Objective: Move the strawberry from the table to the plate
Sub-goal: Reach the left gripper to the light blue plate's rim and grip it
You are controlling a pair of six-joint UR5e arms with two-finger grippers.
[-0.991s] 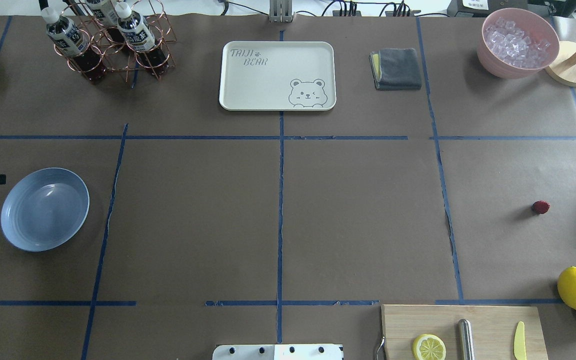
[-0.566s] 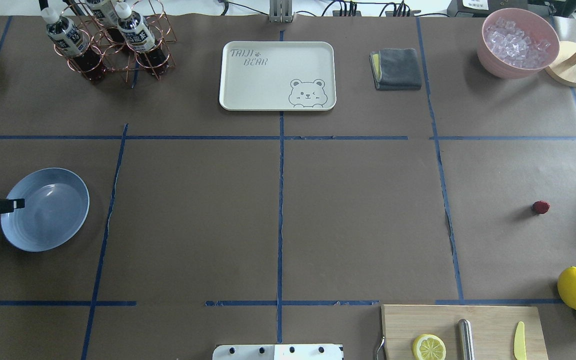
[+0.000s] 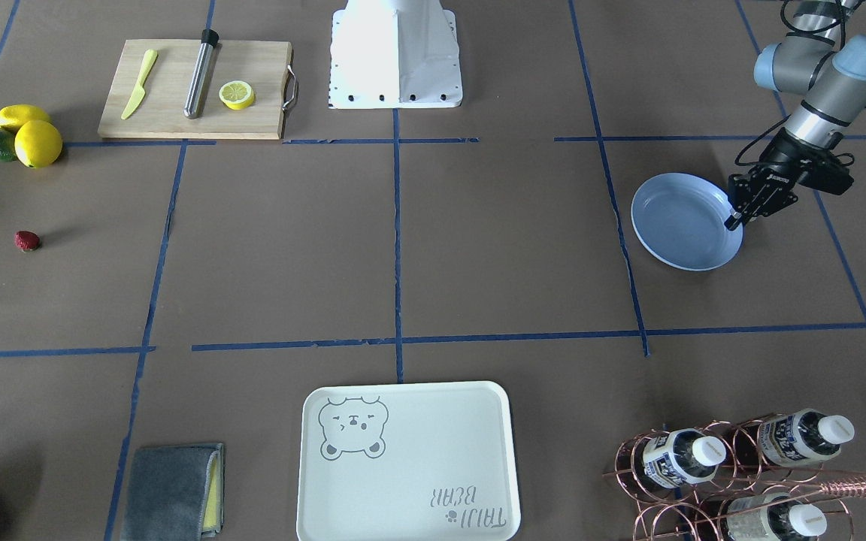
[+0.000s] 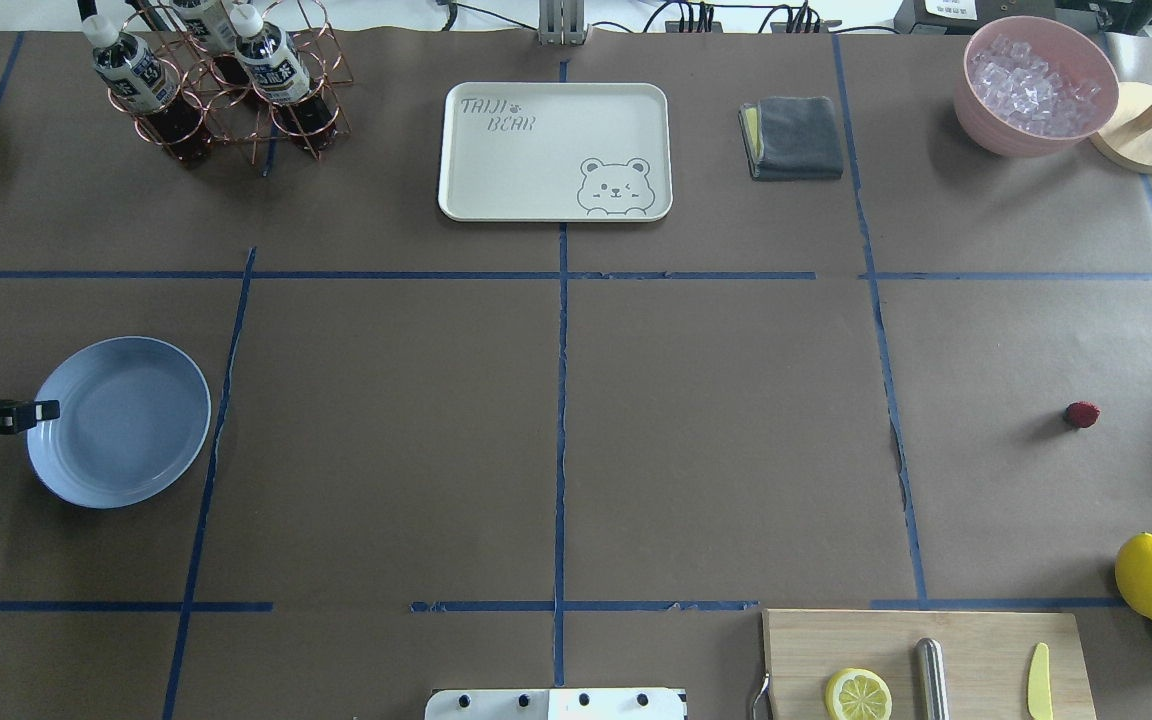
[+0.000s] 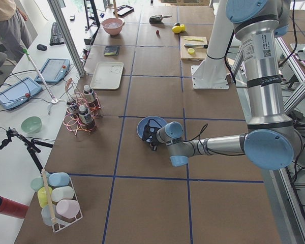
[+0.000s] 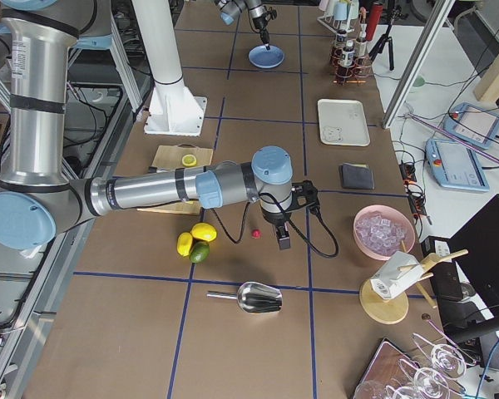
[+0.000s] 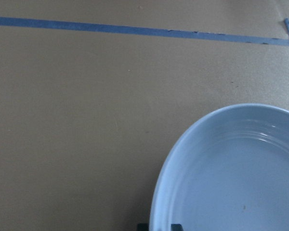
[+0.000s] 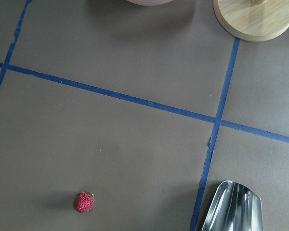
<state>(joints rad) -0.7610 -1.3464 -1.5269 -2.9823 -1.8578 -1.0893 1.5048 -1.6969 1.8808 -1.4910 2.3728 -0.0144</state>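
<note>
Bright, even, diffuse light falls from above. Just ahead of the left gripper (image 4: 48, 409), the plate (image 4: 126, 425) carries a pale sheen instead of hard glare, and a thin soft shadow hugs its rim. Far across from that gripper, the strawberry (image 4: 1082, 414) casts a faint blurred shadow toward it. The left wrist view is the softest and has a yellowish cast. The right wrist view is crisp, and the scoop (image 8: 231, 207) mirrors a bright patch. In the front-facing view the white robot base (image 3: 395, 52) is washed out.
</note>
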